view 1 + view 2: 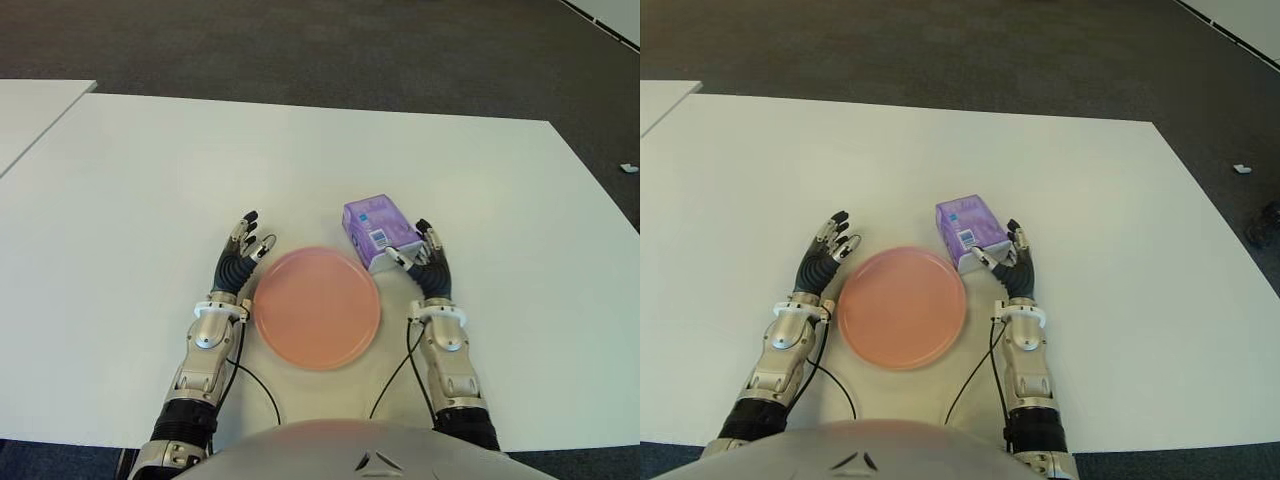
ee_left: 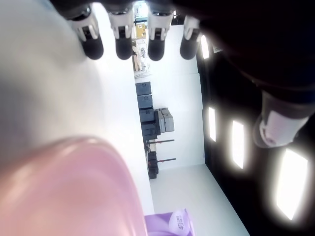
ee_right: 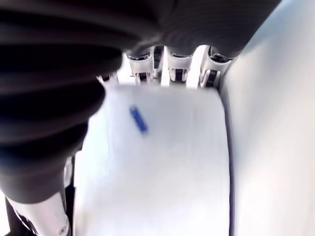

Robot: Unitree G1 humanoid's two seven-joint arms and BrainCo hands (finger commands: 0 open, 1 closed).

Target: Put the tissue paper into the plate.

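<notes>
Right hand (image 1: 425, 258) was placed against the near right side of the purple tissue pack (image 1: 377, 228), its fingers spread open beside the pack. Left hand (image 1: 243, 252) was shown spread and empty, left of the pink plate (image 1: 316, 307). On the white table (image 1: 130, 200), the pack lay just beyond the plate's far right rim, long axis angled away from the robot, nearer the right hand.
</notes>
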